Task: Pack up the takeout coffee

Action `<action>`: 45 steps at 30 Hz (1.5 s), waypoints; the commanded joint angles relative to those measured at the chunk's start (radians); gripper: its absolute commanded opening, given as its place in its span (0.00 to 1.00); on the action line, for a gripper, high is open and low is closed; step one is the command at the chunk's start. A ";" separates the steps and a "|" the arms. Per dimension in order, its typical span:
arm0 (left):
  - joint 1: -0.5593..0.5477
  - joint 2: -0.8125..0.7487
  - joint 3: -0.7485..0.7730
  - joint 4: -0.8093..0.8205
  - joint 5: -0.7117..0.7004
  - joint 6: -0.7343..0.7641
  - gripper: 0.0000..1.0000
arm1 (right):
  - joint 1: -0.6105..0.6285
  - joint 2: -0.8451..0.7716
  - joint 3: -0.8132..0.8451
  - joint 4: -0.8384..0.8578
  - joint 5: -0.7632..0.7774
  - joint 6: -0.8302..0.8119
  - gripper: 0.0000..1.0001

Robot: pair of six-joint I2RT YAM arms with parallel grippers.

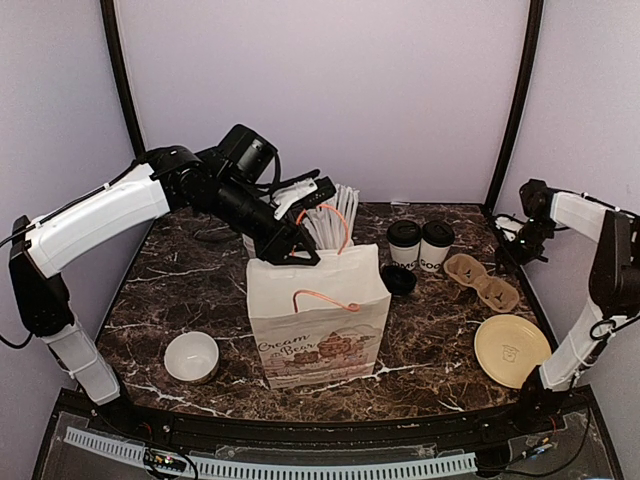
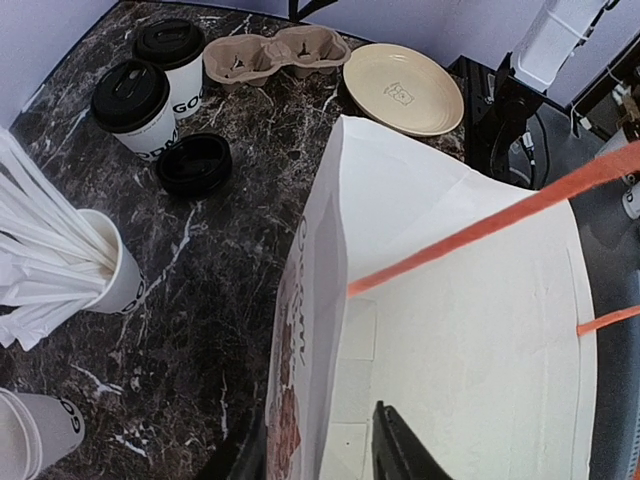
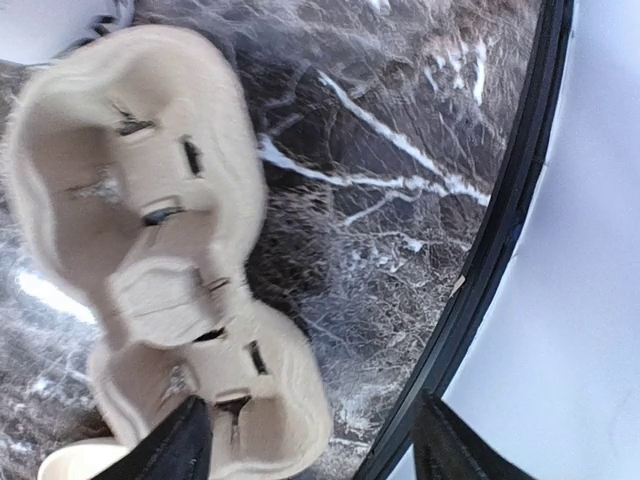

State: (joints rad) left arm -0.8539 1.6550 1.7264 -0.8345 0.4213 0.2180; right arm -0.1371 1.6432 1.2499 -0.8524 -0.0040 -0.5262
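The 2 white paper coffee cups with black lids (image 1: 404, 243) stand at 1 o'clock from the white paper bag (image 1: 318, 320). With the left pincer (image 1: 298, 250) apart astride its rim and the right pincer (image 3: 315, 450) apart too, the unheld bag may topple.

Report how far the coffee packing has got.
Done: the paper bag stands open, and both lidded coffee cups wait beside the cup carrier. In hand: the left gripper is at the bag's mouth; the right gripper hovers open over the carrier. Left: both cups are on the table, neither in carrier nor bag.
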 commanded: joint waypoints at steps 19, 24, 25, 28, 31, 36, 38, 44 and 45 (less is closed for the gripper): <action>-0.001 -0.076 -0.030 0.067 -0.080 0.021 0.60 | 0.107 0.155 0.089 -0.075 -0.104 -0.111 0.52; -0.002 -0.083 -0.034 0.069 -0.067 0.023 0.60 | 0.109 0.156 0.092 -0.079 -0.105 -0.108 0.51; -0.002 -0.085 -0.034 0.068 -0.066 0.025 0.60 | 0.109 0.155 0.092 -0.078 -0.105 -0.108 0.51; -0.002 -0.088 -0.039 0.066 -0.064 0.026 0.60 | 0.109 0.164 0.095 -0.076 -0.101 -0.110 0.51; -0.001 -0.094 -0.050 0.068 -0.064 0.025 0.60 | 0.108 0.184 0.102 -0.073 -0.097 -0.112 0.50; -0.002 -0.103 -0.058 0.066 -0.060 0.020 0.56 | 0.109 0.214 0.122 -0.080 -0.109 -0.109 0.47; -0.001 -0.107 -0.059 0.065 -0.058 0.018 0.54 | 0.109 0.216 0.127 -0.081 -0.112 -0.107 0.46; -0.002 -0.110 -0.063 0.061 -0.048 0.015 0.47 | 0.108 0.224 0.128 -0.083 -0.118 -0.104 0.38; -0.002 -0.110 -0.062 0.060 -0.048 0.016 0.46 | 0.109 0.225 0.126 -0.082 -0.119 -0.102 0.36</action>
State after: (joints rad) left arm -0.8539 1.5974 1.6783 -0.7750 0.3546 0.2283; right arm -0.0326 1.8553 1.3548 -0.9340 -0.1120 -0.6395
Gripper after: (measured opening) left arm 0.472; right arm 0.384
